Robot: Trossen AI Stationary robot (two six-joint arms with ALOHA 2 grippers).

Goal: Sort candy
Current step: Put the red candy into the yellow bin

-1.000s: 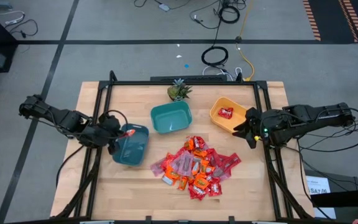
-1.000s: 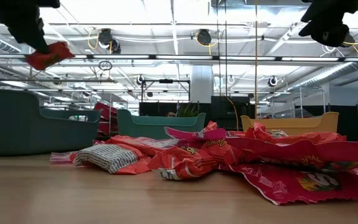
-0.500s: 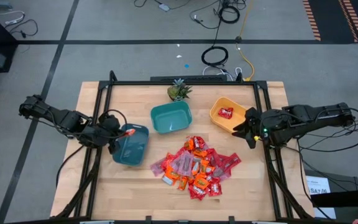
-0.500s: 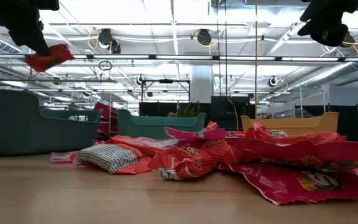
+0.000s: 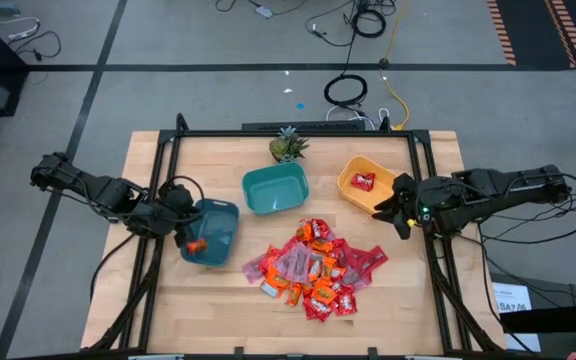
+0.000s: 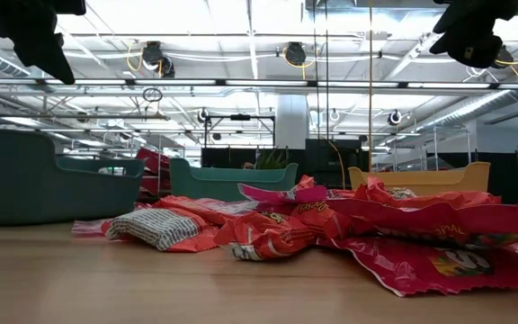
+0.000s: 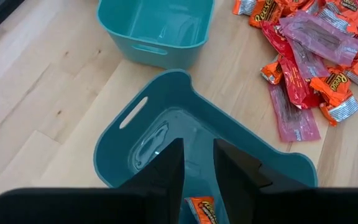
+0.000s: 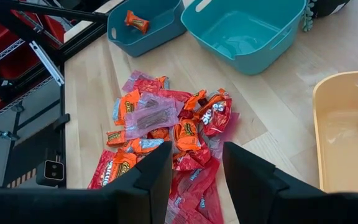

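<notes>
The wooden bench (image 5: 168,320) holds it all; in the middle lies my big pile of candy (image 5: 313,265), red, orange and pink, just in front of the green bowl (image 5: 276,188); the yellow bowl (image 5: 353,195) has one red candy (image 5: 362,181) in it; the dark blue bowl (image 5: 213,235) has one orange candy (image 5: 197,245) inside, I think lying on its floor; my left claw (image 7: 197,168) hangs open over that blue bowl, holding nothing; my right claw (image 8: 196,171) hangs open near the yellow bowl, holding nothing too.
</notes>
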